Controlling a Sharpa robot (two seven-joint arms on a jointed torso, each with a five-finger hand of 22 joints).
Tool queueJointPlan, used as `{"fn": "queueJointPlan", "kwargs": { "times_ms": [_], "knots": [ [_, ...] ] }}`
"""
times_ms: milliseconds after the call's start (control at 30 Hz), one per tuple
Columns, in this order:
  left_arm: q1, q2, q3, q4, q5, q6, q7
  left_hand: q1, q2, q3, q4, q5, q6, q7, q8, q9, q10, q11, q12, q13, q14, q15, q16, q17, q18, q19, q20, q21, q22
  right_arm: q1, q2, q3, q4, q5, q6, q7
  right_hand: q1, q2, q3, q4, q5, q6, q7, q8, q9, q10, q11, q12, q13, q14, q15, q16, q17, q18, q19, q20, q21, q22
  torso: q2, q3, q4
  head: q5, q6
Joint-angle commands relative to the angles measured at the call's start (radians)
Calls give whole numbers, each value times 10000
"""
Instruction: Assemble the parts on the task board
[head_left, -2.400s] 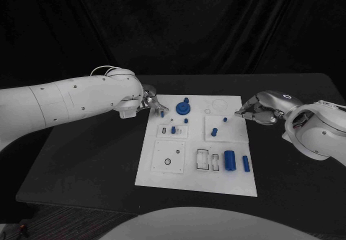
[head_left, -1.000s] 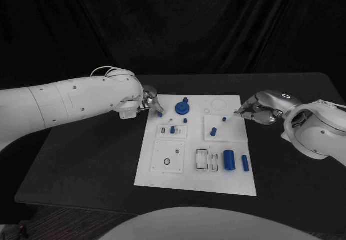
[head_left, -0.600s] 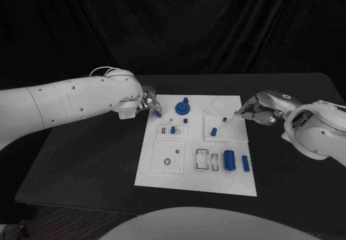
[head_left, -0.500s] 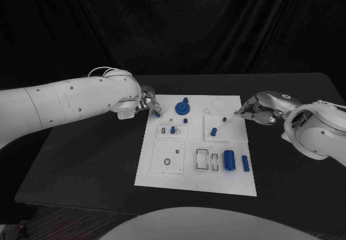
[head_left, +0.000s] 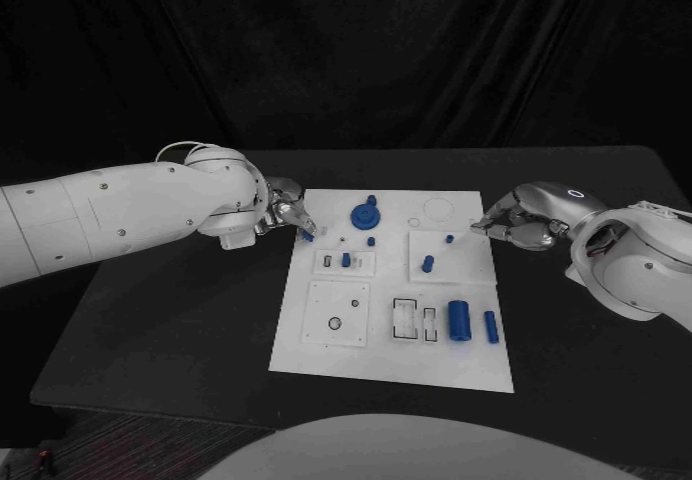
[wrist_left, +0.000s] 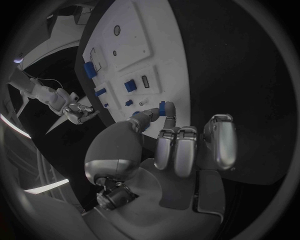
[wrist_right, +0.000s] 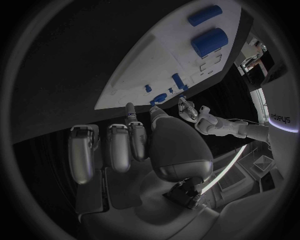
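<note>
Now left hand (head_left: 284, 217) pinches a blue part (head_left: 307, 236).

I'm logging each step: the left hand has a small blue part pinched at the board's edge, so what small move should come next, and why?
Probably carry it inward to a free socket. The left hand pinches the small blue part over the task board near its far left corner, not yet seated.

My left arm (head_left: 116, 212) comes in across the table, and my left hand (head_left: 283, 215) pinches a small blue piece (head_left: 307, 236) between the thumb and one finger, the other fingers (wrist_left: 187, 150) lying side by side. My right arm (head_left: 635, 265) is bent at the far side; my right hand (head_left: 516, 222) has its fingers (wrist_right: 119, 147) curled in, holding nothing.
</note>
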Motion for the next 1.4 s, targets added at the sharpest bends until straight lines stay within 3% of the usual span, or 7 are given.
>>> {"fn": "queueJointPlan", "kwargs": {
  "times_ms": [33,167,433,533,1000,1233,1400],
  "knots": [
    [54,-109,11,339,23,-134,82,-110,0,581,-517,-16,26,-15,64,13,1059,-56,27,2631,1056,-63,27,2635,99,47,-49,-11,1900,-23,8,7,8,-28,34,-103,97,31,-20,12,55,69,-28,-35,-11,54,57,-65,76,691,66,-46,609,-7,873,68,-51,2538,-2,7,3,7,-2],
    [66,-218,11,693,23,-38,43,-172,2,620,-504,-49,29,-17,75,24,1059,-58,27,2631,1056,-65,27,2635,99,49,-51,-12,1900,-23,15,7,6,-28,53,-96,98,31,-20,12,54,69,-27,-36,-12,45,58,-87,53,693,66,-43,616,-7,872,69,-52,2538,-8,21,16,6,-2],
    [69,-293,9,1184,24,-125,-105,-423,12,700,-409,-241,54,-28,118,59,1059,-68,27,2631,1056,-74,27,2635,90,84,-59,18,1912,-23,-4,6,13,-28,57,-94,101,30,-22,12,52,68,-27,-38,-13,34,58,-115,24,693,67,-42,619,-8,875,69,-48,2539,-6,15,18,25,-2],
    [57,-239,8,1203,23,-235,-196,-503,12,701,-363,-245,57,-29,123,64,1059,-67,27,2631,1056,-75,27,2635,90,85,-61,16,1911,-23,-1,6,14,-28,51,-89,101,30,-22,12,52,68,-27,-38,-13,34,58,-115,24,693,67,-42,619,-8,875,69,-48,2539,11,-3,3,63,-2],
    [-84,16,6,1132,23,-577,-292,-538,47,764,-356,-143,38,-37,130,78,1059,-77,27,2631,1056,-81,27,2635,88,93,-65,21,1914,-23,-20,6,45,-28,33,-78,106,26,-27,10,50,66,-27,-44,-16,21,57,-148,-8,692,67,-44,616,-9,878,69,-43,2541,5,5,5,63,-2],
    [-251,59,5,1095,23,-525,-398,-543,69,790,-355,-109,24,-34,131,85,1059,-78,27,2631,1056,-83,27,2635,92,83,-67,8,1909,-23,-30,6,53,-28,36,-80,106,26,-27,10,50,66,-27,-44,-16,21,57,-148,-8,692,67,-44,616,-9,878,69,-43,2541,1,8,-18,88,-2],
    [-389,51,5,1094,23,-534,-415,-546,72,792,-354,-106,24,-33,132,86,1059,-77,27,2631,1056,-83,27,2635,89,91,-67,17,1913,-23,-41,6,53,-28,33,-80,111,22,-31,10,49,64,-27,-48,-19,12,58,-172,-31,692,67,-44,616,-7,873,70,-51,2538,5,1,6,85,-2]
  ]
}}
